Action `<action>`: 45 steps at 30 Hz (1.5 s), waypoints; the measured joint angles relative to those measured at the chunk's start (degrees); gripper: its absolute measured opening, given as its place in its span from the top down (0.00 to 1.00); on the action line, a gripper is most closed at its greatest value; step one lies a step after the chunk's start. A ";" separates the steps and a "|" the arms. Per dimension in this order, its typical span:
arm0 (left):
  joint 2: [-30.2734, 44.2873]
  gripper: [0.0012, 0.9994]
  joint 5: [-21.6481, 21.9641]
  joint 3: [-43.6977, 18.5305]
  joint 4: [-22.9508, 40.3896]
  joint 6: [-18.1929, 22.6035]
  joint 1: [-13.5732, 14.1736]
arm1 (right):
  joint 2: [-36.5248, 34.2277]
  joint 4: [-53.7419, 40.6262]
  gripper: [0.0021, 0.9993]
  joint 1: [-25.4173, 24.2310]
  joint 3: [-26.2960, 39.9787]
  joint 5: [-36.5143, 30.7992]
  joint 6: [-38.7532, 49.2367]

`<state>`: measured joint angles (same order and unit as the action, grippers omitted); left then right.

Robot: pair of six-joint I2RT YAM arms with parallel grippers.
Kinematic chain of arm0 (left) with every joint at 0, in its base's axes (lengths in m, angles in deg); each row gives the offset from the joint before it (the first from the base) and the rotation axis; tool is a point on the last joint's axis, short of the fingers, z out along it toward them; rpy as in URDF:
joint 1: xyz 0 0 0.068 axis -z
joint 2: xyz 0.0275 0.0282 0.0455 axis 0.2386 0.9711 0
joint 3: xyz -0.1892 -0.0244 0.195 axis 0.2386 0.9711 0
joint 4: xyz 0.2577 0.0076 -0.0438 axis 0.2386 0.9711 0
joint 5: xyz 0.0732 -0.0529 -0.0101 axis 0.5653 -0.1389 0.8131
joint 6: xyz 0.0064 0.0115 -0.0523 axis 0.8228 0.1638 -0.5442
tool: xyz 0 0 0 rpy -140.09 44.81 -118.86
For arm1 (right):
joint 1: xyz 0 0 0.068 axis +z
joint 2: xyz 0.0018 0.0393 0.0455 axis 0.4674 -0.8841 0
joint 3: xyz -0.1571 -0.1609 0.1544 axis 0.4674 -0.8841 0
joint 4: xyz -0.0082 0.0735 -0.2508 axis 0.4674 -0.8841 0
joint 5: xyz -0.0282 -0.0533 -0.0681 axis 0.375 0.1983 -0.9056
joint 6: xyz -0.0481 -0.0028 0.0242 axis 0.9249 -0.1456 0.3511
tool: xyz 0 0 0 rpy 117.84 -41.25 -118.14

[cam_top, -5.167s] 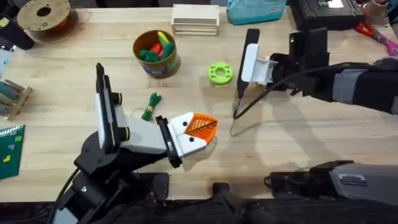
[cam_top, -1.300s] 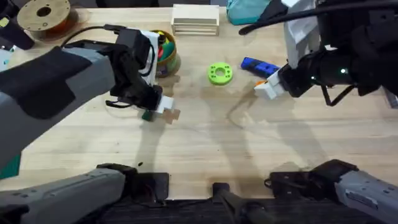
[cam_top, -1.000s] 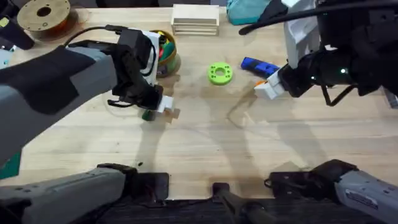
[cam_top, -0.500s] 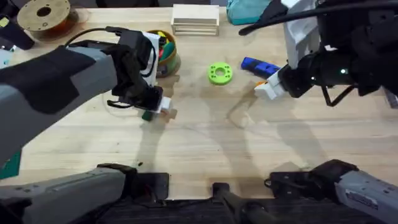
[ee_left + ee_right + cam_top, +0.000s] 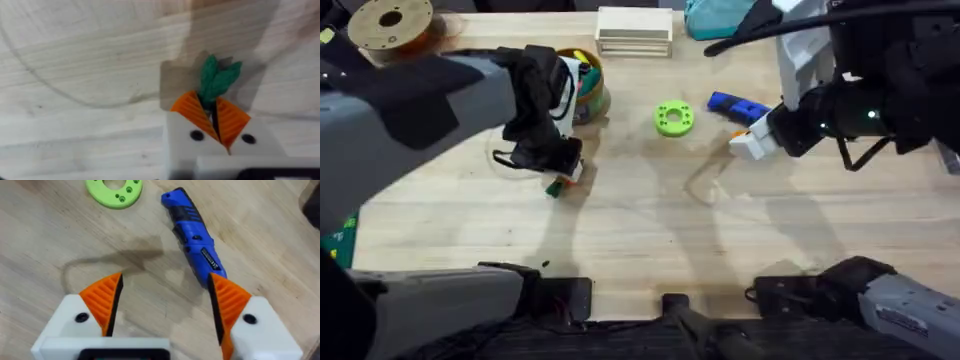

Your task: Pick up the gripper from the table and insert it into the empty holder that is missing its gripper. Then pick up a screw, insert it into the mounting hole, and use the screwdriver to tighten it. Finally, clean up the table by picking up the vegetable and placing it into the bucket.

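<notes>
The green leafy vegetable [image 5: 217,77] sticks out from between the orange ribbed pads of my left gripper [image 5: 212,107], which is shut on its stalk just above the table [image 5: 75,60]. From overhead, that gripper [image 5: 565,170] hangs in front of the bucket [image 5: 594,100], with the vegetable [image 5: 553,187] below it. My right gripper [image 5: 165,300] is open and holds nothing. The blue screwdriver [image 5: 192,242] lies on the wood just beyond one of its fingers. Overhead, the screwdriver [image 5: 732,105] rests behind the right gripper [image 5: 748,142]. Both fingers of each gripper carry orange pads.
A green ring disc [image 5: 673,117] lies between the bucket and the screwdriver, and it appears again as the ring disc [image 5: 114,187] in the right wrist view. Wooden blocks [image 5: 634,30], a filament spool [image 5: 388,25] and a teal bag [image 5: 730,15] line the far edge.
My left arm has shifted slightly left and looms larger under the camera, its gripper now shut on the vegetable. The right arm has stayed put.
</notes>
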<state>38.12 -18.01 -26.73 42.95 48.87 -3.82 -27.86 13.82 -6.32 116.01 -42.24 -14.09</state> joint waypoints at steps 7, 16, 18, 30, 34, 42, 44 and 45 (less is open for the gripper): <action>0.19 0.98 -0.02 -14.71 16.22 0.00 0.00 | -0.01 0.00 0.05 0.00 0.00 -0.01 -0.02; -0.12 0.98 -0.02 -32.51 12.55 -0.24 0.00 | -0.01 0.04 0.05 0.00 0.00 -0.02 -0.15; -0.16 0.98 -0.02 -32.63 7.08 -1.53 0.00 | -0.01 0.04 0.05 0.00 0.00 -0.01 -0.15; 13.63 0.98 0.04 -31.51 -3.61 -16.93 0.00 | 0.00 0.00 0.05 0.00 0.00 -0.01 -0.15; 13.17 0.72 0.26 -31.51 -3.49 -17.73 0.00 | -0.01 0.06 0.05 0.00 0.00 0.00 -0.15; 12.89 0.01 1.33 -32.26 -1.63 -17.65 -0.20 | -0.01 0.17 0.05 0.00 0.00 0.00 -0.15; 12.71 0.01 1.31 -34.11 0.47 -16.12 0.12 | -0.01 0.75 0.05 0.00 0.00 -0.02 -0.17; 12.39 0.01 1.31 -35.40 1.82 -15.09 0.31 | -0.01 1.06 0.05 0.00 0.02 -0.10 -0.20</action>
<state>50.51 -16.70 -62.13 44.76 33.77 -3.51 -27.86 14.89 -6.32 116.03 -42.34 -14.29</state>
